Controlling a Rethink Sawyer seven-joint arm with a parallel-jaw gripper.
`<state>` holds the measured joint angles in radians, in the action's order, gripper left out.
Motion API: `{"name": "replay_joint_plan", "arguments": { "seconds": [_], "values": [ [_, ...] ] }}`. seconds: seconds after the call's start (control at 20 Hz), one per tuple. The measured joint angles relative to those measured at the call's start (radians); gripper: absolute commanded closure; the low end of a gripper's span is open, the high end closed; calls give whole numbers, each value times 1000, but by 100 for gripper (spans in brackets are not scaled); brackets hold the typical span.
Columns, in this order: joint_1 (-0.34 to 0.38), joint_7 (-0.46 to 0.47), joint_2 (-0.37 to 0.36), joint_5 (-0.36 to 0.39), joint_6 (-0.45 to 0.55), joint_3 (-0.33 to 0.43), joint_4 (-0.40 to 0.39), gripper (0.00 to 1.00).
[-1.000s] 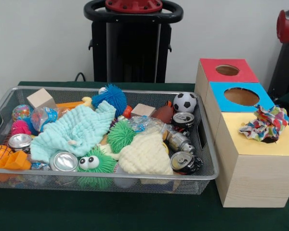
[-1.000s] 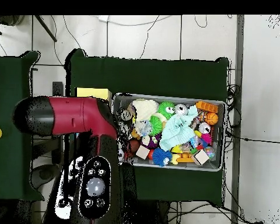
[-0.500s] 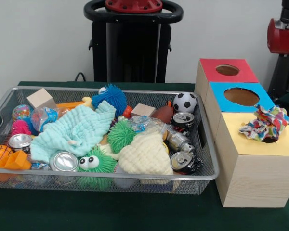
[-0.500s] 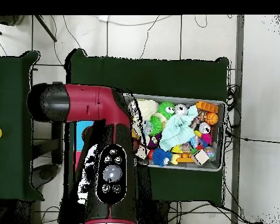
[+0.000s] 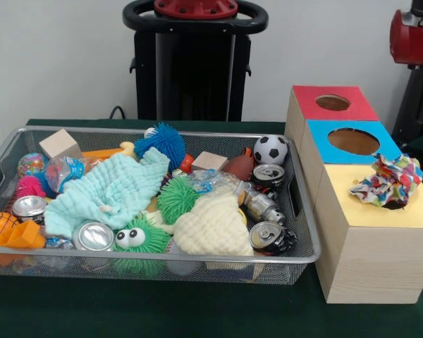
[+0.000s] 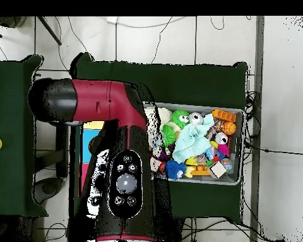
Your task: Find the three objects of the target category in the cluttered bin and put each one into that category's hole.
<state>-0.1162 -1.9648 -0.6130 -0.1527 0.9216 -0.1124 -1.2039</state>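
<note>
Overhead view: bin (image 6: pixel 237 146) on table, long axis running left-right, its left part hidden under red arm (image 6: pixel 110 126). Gripper probably beneath arm, unseen; grip state impossible to tell.

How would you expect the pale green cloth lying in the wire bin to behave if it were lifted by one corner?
The pale green cloth lies draped and creased over other toys, so it is probably floppy and would hang down. It looks thin and light. Its spread edges touch a can, so it may drag neighbours.
</note>
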Motion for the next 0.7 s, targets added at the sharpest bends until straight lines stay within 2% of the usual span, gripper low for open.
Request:
{"name": "replay_joint_plan", "arguments": {
  "seconds": [0.25, 0.7],
  "values": [
    [0, 0, 2, 8, 52, 0, 45, 100],
    [5, 0, 21, 13, 58, 0, 94, 100]
  ]
}}
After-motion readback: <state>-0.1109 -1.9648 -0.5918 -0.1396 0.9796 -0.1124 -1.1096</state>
